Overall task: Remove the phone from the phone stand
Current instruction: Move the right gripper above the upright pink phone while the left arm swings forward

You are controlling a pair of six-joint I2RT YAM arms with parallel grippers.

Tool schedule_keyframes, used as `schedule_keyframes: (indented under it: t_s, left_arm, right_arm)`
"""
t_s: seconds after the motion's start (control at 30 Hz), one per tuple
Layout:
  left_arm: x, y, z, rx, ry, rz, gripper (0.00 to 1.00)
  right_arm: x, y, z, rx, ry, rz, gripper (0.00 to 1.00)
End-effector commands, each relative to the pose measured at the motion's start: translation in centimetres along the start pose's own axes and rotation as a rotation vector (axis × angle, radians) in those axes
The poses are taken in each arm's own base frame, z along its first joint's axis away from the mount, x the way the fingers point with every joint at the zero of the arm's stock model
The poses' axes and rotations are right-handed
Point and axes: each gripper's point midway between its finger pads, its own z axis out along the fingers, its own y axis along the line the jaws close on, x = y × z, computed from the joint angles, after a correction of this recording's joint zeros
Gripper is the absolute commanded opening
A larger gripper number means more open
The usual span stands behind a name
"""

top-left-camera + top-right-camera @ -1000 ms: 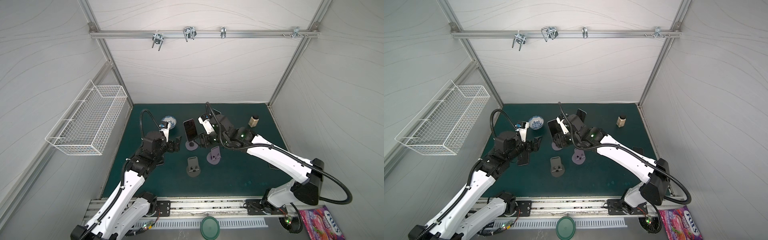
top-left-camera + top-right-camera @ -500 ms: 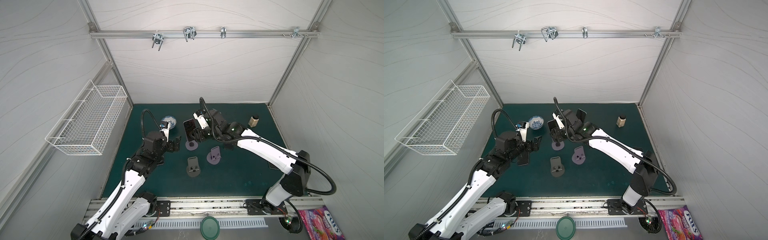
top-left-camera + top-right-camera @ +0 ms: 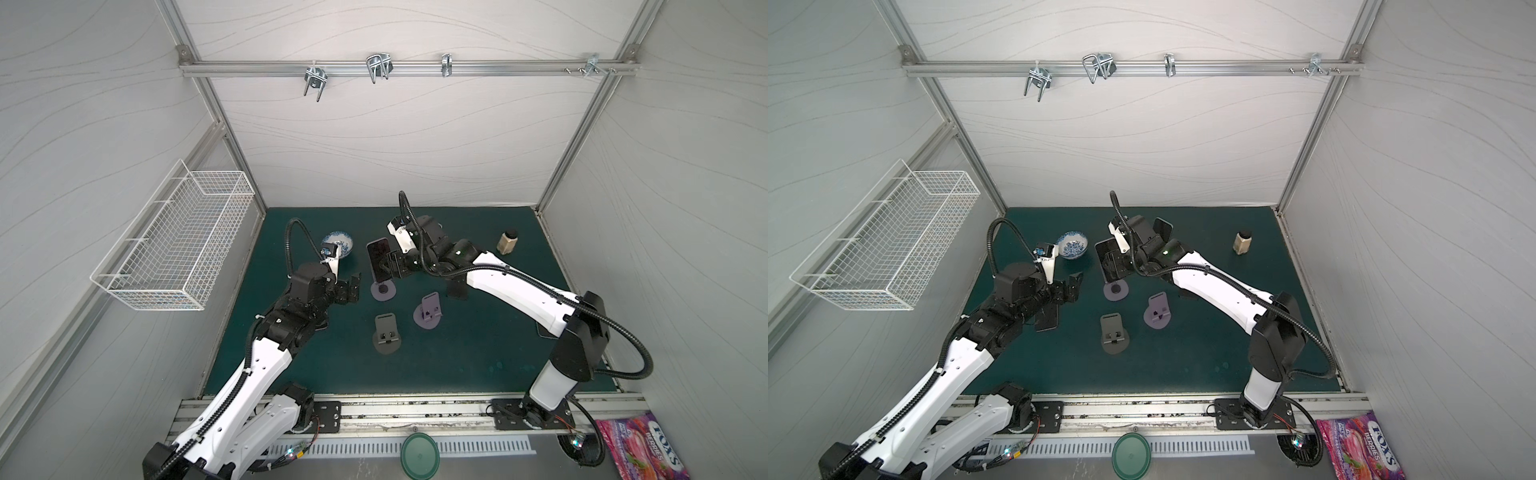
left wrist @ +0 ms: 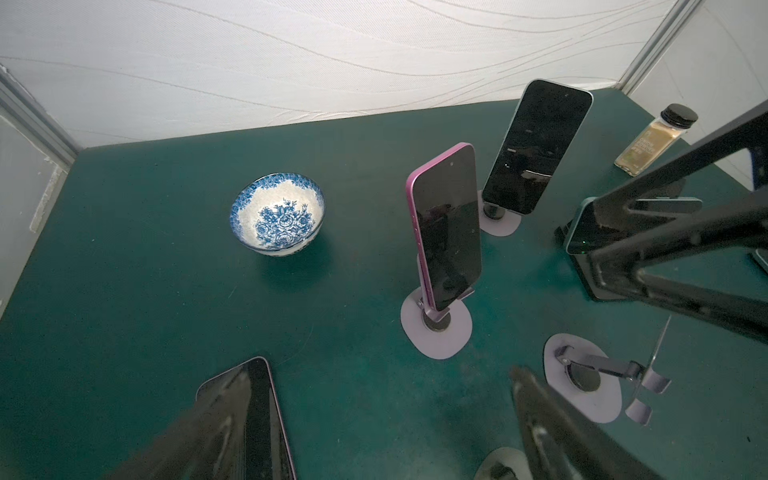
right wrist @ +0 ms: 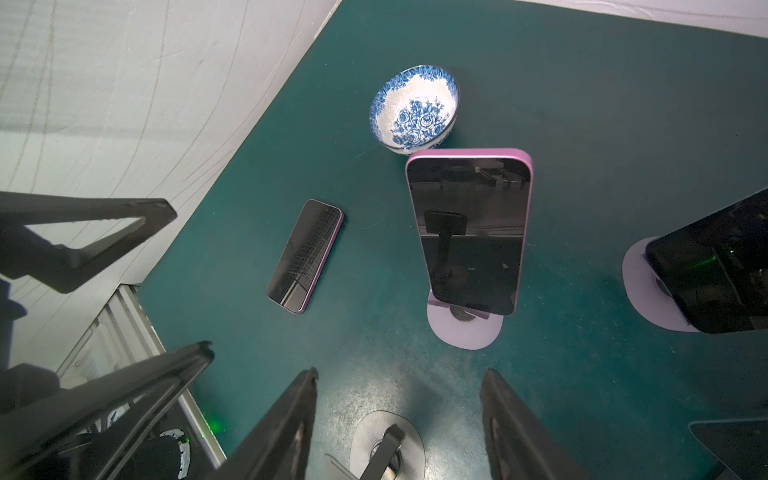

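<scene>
Bowl [image 5: 415, 108] and flat phone [image 5: 305, 255] sit near the phone [image 5: 469, 228] on its stand [image 5: 463, 332]

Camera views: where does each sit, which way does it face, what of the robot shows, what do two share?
Top views: high at the front, looking down on the green mat; both arms show.
Left wrist: on the left arm, facing the back wall; open left tool and both right fingers show.
Right wrist: on the right arm, facing the left wall; open right tool, left tool show.
Shared: both wrist views hold the upright pink phone and blue bowl.
</scene>
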Motion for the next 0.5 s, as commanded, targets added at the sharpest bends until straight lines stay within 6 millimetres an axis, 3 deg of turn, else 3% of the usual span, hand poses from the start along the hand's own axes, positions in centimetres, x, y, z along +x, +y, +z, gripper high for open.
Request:
schedule_keyframes:
  t_s: [0.0, 0.47]
  left_arm:
    - [-1.1, 0.2, 0.0, -0.023, -0.042, 0.015, 0.98]
    - [-0.8, 0.4, 0.3, -0.041, -0.035, 0.022, 0.98]
  right_arm:
    - [-1.3, 0.3, 0.5, -0.027, -0.028, -0.003, 0.64]
    - [-2.1, -0.8, 2.0, -0.016, -0.031, 0.015, 0.65]
